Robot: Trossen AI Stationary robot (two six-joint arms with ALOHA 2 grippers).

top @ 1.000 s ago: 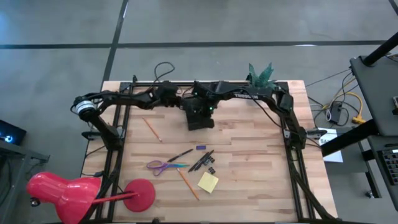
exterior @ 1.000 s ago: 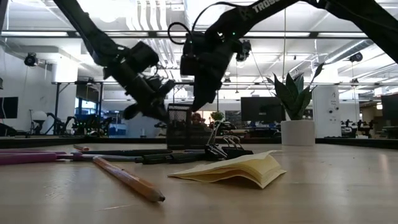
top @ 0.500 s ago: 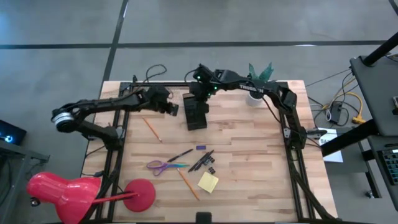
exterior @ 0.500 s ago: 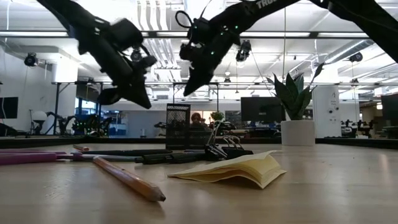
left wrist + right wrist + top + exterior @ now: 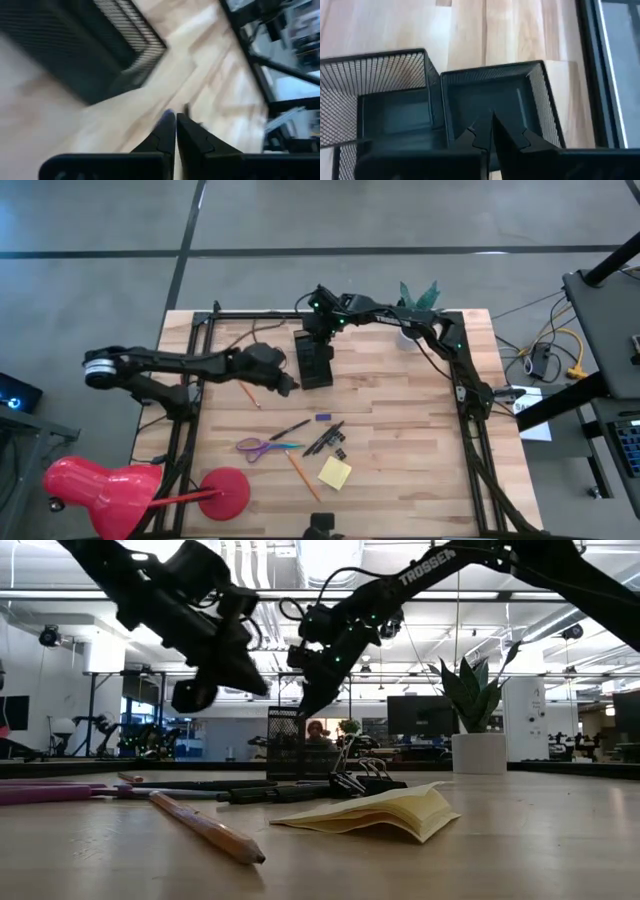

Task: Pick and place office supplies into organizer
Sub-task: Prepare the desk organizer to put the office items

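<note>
Hovering closed: right gripper (image 5: 318, 330) over organizer (image 5: 316, 366), left gripper (image 5: 288, 385) beside it

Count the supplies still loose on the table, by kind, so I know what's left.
Orange pencils: 2
Purple-handled scissors: 1
Black pens: at least 2; the bunch beside the clips is too small to split
Yellow sticky-note pad: 1
Black clips: 2
Small purple item: 1
Total: at least 9
</note>
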